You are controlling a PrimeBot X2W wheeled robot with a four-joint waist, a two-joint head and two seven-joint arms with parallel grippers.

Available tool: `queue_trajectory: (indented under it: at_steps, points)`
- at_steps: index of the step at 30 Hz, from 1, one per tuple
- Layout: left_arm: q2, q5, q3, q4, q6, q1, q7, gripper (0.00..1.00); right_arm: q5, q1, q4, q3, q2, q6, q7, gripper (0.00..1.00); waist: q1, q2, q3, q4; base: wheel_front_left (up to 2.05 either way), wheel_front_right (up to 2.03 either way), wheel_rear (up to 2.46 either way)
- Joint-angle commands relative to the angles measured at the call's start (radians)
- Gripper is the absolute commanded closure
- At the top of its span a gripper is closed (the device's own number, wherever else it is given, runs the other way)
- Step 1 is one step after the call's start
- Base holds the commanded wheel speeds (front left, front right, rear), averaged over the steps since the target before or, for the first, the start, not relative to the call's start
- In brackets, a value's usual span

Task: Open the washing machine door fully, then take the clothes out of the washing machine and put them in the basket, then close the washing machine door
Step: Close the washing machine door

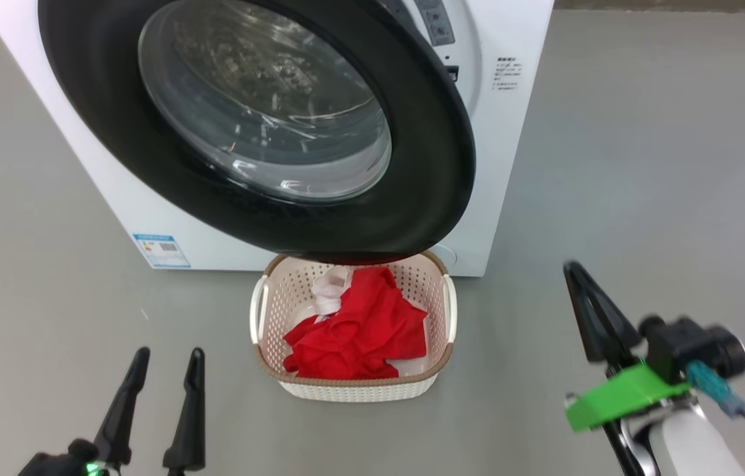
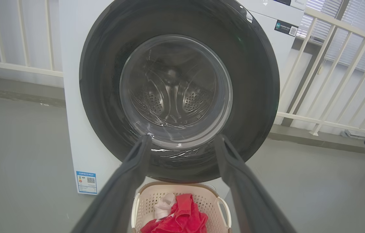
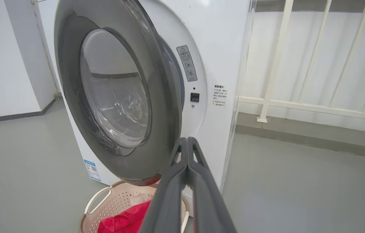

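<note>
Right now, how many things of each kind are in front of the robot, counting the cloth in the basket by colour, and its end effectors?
washing machine: 1
basket: 1
red cloth heap: 1
white cloth piece: 1
end effectors: 2 (left end effector open, right end effector shut)
total: 6
</note>
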Motion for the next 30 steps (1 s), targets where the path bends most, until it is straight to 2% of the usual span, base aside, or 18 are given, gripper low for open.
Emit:
queue_trajectory:
  at_steps: [1,13,20,30]
  points:
    - [0.005,-0.008,0.025,-0.026,-0.002,-0.051,-0.012,0.0,-0.018,-0.074,-0.012,0.036,-0.006,0.005,-0.006,1.0,0.0,0.0,0.017,0.014,0.0,0.0,0.0]
    - [-0.003,-0.045,-0.01,-0.037,-0.005,-0.112,-0.012,0.0,0.011,-0.357,0.171,0.162,-0.006,0.005,-0.006,1.0,0.0,0.0,0.097,0.074,0.0,0.0,0.0]
    - [-0.01,-0.06,-0.025,-0.041,-0.006,-0.143,-0.012,0.0,0.008,-0.496,0.245,0.155,-0.006,0.005,-0.006,1.0,0.0,0.0,0.173,0.101,0.0,0.0,0.0]
    - [-0.016,-0.067,-0.035,-0.04,-0.007,-0.201,-0.012,0.0,-0.017,-0.634,0.28,0.152,-0.006,0.005,-0.006,1.0,0.0,0.0,0.279,0.117,0.0,0.0,0.0]
